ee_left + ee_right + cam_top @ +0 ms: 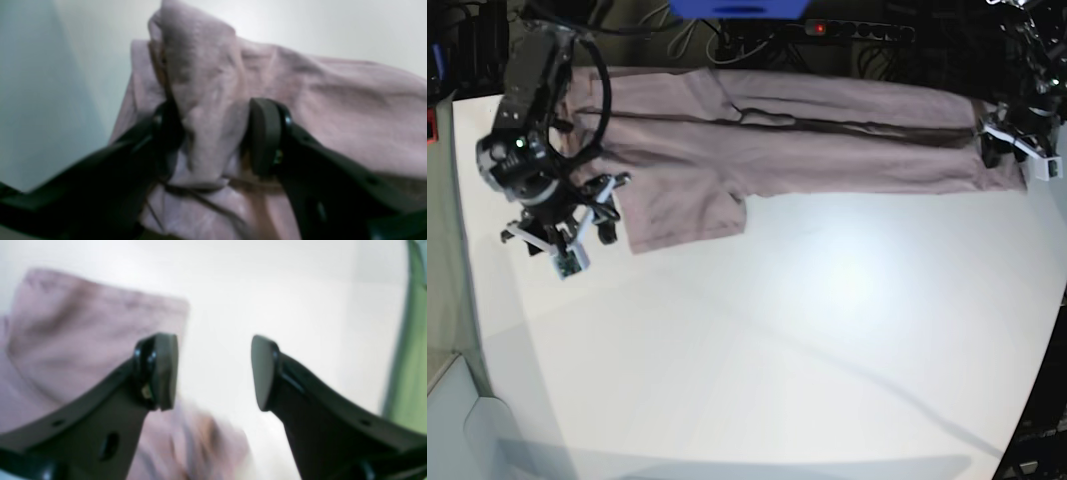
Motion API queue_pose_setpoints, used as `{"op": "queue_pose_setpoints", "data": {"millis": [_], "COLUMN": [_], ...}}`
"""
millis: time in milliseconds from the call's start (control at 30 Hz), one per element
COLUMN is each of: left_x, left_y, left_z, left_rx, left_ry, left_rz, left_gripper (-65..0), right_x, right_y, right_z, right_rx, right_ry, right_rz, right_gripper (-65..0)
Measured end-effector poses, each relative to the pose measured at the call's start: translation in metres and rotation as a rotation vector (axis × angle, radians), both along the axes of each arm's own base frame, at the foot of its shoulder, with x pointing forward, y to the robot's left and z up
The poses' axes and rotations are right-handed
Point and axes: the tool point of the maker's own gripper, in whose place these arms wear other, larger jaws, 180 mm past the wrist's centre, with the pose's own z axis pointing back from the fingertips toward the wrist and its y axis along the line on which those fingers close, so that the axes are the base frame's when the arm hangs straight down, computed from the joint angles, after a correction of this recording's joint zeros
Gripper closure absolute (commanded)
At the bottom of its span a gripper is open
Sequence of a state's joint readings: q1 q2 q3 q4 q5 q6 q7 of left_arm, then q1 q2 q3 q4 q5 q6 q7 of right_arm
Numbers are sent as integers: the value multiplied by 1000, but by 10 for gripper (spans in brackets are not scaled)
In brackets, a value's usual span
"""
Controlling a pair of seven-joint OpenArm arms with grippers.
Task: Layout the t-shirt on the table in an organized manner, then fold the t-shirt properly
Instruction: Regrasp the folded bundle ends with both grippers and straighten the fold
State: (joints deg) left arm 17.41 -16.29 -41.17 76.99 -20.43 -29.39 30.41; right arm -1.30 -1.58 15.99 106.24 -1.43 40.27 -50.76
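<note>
1. The t-shirt lies stretched in a long band along the far edge of the worktop, with one sleeve or flap hanging toward the near side at the base view's left.
2. The left hand is clenched on a bunched fold of the t-shirt; in the left wrist view, cloth fills the gap between both pads and rises in a ridge above them. In the base view this hand sits at the far right end of the garment.
3. The right hand is released: its jaws stand apart with bare worktop between them. The sleeve edge lies just beside its left-hand pad as the wrist view shows it, and nothing is gripped.
4. Handling judgement: the cloth looks soft, light and limp, creasing readily. It should drag and bunch rather than slide flat, so a single-point pull is likely to skew it. Hold at a hem, a shoulder seam or a sleeve corner, pinching through both layers.
5. Layout judgement: the garment is stretched but folded over lengthwise, not yet spread flat.
6. Surroundings: dark cables and a power strip with a red light lie just beyond the far edge, near the shirt. A blue object sits there too. The near worktop carries nothing in the way.
</note>
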Motion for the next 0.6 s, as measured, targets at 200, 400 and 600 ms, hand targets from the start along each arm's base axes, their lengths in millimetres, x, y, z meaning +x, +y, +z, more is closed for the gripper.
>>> {"op": "queue_pose_setpoints", "data": {"millis": [200, 400, 600], "left_x": [1, 1, 0], "left_y": [-4, -4, -4], "left_z": [-1, -1, -1], "left_rx": [-4, -4, -4], "left_ry": [-11, -11, -11], "left_rz": [14, 14, 15], "left_gripper": [-316, -316, -316], "right_x": [17, 23, 23], "right_y": [18, 38, 44], "right_z": [-54, -84, -91], "right_rx": [84, 202, 247], "right_ry": [165, 182, 172], "right_rz": [24, 40, 39], "right_gripper": [-351, -346, -31]}}
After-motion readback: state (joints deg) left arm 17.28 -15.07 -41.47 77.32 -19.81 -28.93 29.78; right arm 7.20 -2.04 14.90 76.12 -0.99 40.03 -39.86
